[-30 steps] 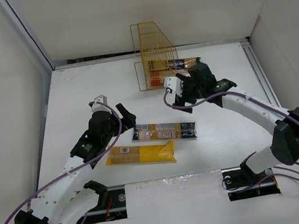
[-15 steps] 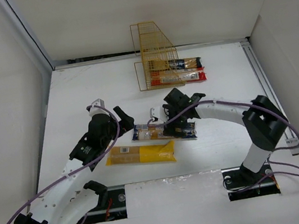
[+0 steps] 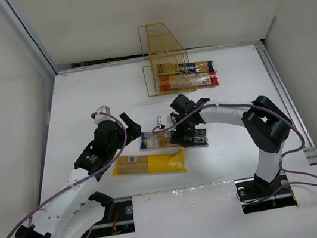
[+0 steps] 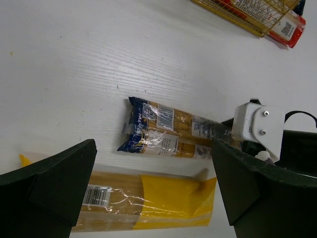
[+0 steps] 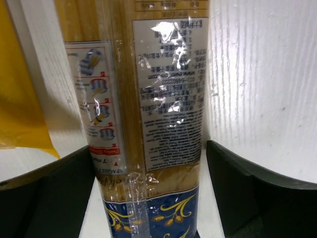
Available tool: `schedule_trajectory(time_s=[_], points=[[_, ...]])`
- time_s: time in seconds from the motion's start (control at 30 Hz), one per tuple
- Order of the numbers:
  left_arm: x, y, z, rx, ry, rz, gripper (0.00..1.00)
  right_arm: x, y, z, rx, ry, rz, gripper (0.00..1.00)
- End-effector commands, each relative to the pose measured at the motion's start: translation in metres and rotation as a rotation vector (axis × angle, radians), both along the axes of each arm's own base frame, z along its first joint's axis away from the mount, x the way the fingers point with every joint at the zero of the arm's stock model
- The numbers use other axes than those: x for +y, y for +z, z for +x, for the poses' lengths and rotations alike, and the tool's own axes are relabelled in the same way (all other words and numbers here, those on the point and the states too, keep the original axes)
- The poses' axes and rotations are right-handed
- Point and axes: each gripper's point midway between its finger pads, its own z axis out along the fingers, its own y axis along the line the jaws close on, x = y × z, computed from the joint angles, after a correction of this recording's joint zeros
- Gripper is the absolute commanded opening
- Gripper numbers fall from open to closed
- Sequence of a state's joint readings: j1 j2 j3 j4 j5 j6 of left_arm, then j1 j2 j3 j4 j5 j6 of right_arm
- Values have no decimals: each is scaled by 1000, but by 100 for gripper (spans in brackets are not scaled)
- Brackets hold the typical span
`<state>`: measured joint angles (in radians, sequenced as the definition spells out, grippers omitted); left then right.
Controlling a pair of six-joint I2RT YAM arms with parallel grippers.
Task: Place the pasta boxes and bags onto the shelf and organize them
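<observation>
Right now my right gripper [image 3: 179, 126] sits low over the clear cellophane pasta bag with blue ends [image 3: 152, 139]. Its jaws are spread and straddle the bag, which lies flat on the white table [image 3: 82, 95]. Whether the fingers [image 5: 44, 198] press it I cannot tell. My left gripper [image 3: 128, 122] hovers by the bag's left end, jaws wide apart. A plain yellow bag [image 3: 150, 163] lies just nearer me. Far off, the gold wire-mesh shelf [image 3: 162, 49] holds a red-and-white box [image 3: 204, 80] and a yellow-orange pack [image 3: 201, 67].

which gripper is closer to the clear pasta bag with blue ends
Right. The right gripper is down over the clear bag, with its jaws on either side of it. The left gripper hangs off the bag's left end, apart from it, jaws open.
</observation>
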<state>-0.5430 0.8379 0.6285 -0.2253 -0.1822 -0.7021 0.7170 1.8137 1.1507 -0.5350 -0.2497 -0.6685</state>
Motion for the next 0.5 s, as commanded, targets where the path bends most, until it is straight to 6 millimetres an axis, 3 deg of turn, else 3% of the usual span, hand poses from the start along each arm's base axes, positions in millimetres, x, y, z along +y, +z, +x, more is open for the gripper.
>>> schedule_trajectory(time_s=[0.0, 0.07, 0.1, 0.17, 0.23, 0.27, 0.3, 0.33, 0.4, 0.43, 0.47], points=[[0, 6, 4, -25, 6, 2, 100, 13, -7, 17, -20, 28, 79, 70], [2, 6, 5, -28, 15, 7, 100, 13, -5, 15, -25, 40, 92, 32], [1, 8, 7, -29, 15, 6, 100, 10, -3, 19, -38, 27, 101, 0], [1, 13, 9, -40, 23, 5, 100, 9, 10, 21, -63, 14, 142, 0], [2, 17, 11, -51, 31, 4, 100, 14, 53, 29, -167, -4, 224, 0], [2, 15, 11, -43, 31, 9, 100, 4, 67, 39, -230, -55, 214, 0], [1, 21, 13, -55, 31, 2, 100, 1, 87, 45, -292, -81, 232, 0], [3, 21, 14, -60, 36, 14, 100, -4, 126, 48, -404, -101, 289, 0], [4, 25, 16, -70, 46, 15, 100, -20, 165, 54, -541, -145, 300, 0], [3, 27, 17, -72, 46, 14, 100, -28, 202, 52, -633, -172, 348, 0], [5, 28, 18, -75, 56, 19, 100, -35, 217, 51, -680, -186, 356, 0]])
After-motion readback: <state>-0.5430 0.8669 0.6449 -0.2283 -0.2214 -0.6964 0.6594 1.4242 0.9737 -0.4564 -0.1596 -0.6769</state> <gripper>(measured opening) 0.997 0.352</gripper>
